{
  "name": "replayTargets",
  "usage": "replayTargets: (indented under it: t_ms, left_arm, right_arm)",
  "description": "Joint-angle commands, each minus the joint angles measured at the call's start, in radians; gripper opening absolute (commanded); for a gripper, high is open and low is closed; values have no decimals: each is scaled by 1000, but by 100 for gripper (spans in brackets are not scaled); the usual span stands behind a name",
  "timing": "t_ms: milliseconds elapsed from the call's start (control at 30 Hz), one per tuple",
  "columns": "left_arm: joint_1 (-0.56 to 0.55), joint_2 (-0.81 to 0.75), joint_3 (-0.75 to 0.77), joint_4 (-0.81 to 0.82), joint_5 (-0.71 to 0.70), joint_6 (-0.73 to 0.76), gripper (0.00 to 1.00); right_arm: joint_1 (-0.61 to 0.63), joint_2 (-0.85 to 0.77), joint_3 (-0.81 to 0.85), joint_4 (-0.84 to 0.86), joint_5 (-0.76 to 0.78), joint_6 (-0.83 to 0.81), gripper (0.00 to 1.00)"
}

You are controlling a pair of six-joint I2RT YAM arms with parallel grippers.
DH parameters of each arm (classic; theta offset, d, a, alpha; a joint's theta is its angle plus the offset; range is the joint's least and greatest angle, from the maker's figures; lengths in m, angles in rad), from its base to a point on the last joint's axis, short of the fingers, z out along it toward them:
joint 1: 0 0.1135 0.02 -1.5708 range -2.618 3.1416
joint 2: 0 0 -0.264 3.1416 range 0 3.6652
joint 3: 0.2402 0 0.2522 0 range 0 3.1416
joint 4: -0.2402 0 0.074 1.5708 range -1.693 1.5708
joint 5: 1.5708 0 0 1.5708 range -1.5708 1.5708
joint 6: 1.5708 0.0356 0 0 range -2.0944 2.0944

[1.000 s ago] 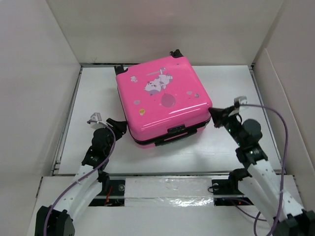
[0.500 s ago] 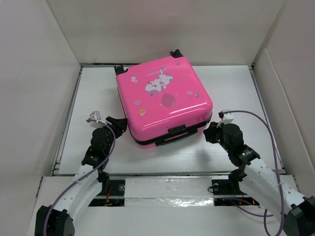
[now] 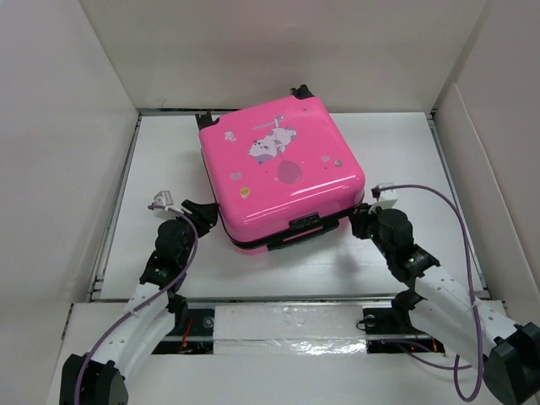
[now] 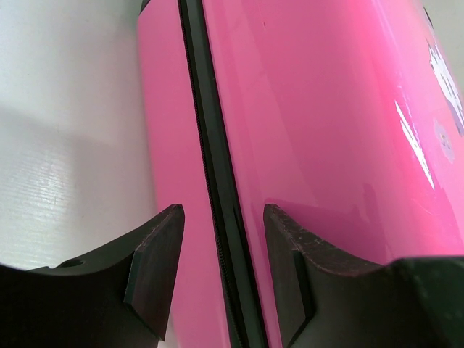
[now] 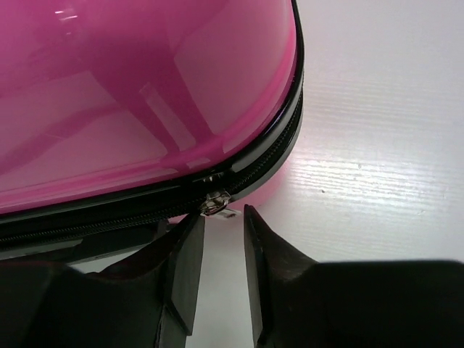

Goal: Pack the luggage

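Though it was shut, the right gripper (image 5: pixel 221 215) — jaws parted — faces luggage (image 5: pixel 109 87).

Robot lab: white boards (image 3: pixel 278 51) box the table (image 3: pixel 169 152).

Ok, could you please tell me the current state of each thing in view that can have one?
Pink suitcase: closed, lying flat on the table, printed shell up.
Zipper: meshed where its teeth show; zipper pull at the near right corner.
Left tool: open, jaws either side of the zipper seam.
Right tool: open, narrow gap, tips just short of the zipper pull, gripping nothing.
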Motion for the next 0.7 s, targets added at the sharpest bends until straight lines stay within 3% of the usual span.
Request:
replayTargets:
  t_ms: [0,200,433,667]
  left_arm:
    - [-16,-3,52,52,66,1,46]
    - [-16,3,40,52,68,0,45]
    - [-16,-9,28,49,82,1,45]
    - [-16,-17,17,67,97,17,43]
  right_arm:
    - [9,0,-9,236,16,-28,34]
    - [9,-7,-15,284,5,-51,23]
    - [18,23,-17,276,103,-32,3]
    - [57,50,-17,262,151,-16,0]
